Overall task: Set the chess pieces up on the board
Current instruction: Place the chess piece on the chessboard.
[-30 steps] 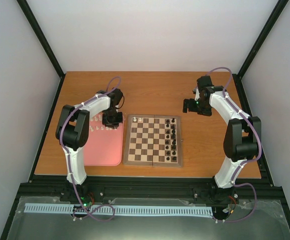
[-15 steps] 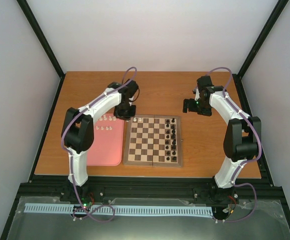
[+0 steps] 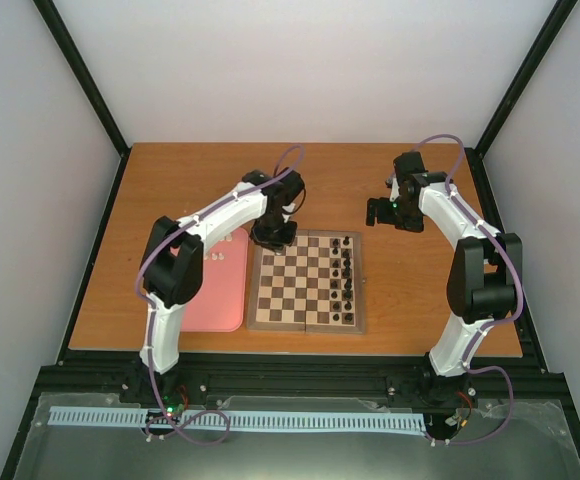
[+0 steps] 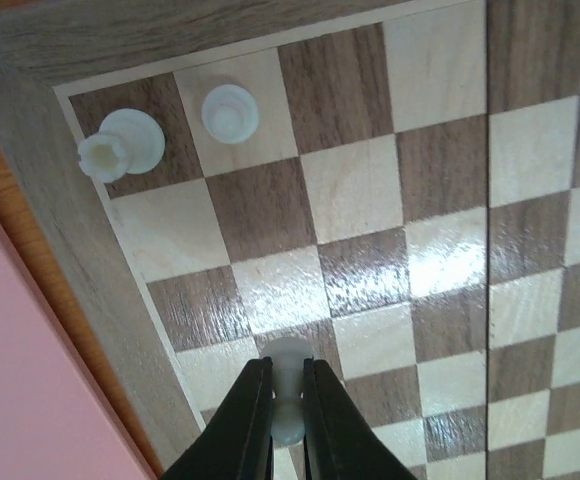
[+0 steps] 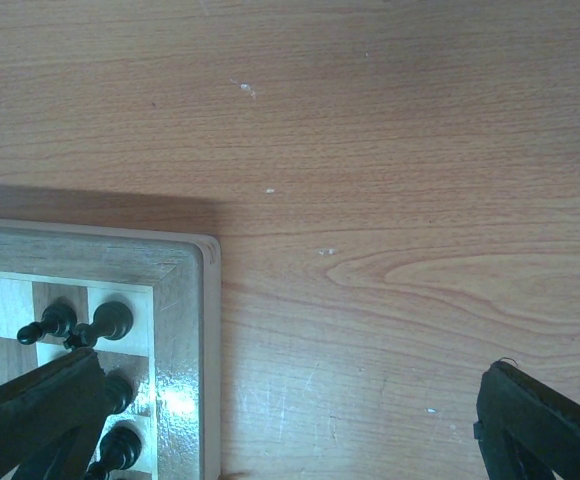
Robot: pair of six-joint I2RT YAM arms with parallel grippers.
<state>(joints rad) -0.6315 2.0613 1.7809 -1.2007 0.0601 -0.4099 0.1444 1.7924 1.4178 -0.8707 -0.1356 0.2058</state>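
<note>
The wooden board [image 3: 307, 328] lies mid-table. My left gripper [image 3: 273, 238] hovers over its far left corner, shut on a small white chess piece [image 4: 289, 352] held above the squares. In the left wrist view [image 4: 288, 368] two white pieces stand on the board's corner squares, a rook [image 4: 120, 148] and a rounder piece [image 4: 230, 112] beside it. Several white pieces [image 3: 213, 257] remain on the pink tray [image 3: 210, 300]. My right gripper [image 3: 378, 212] is open and empty above bare table beyond the board's far right corner; it also shows in the right wrist view [image 5: 285, 420].
Black pieces [image 3: 347, 270] stand in two columns along the board's right side and show in the right wrist view [image 5: 110, 320]. The pink tray's edge [image 4: 30, 380] lies just left of the board frame [image 4: 70, 40]. Black frame posts border the table.
My left arm has swung right from the pink tray to the board's far left corner, carrying a white piece. The right arm has not moved.
</note>
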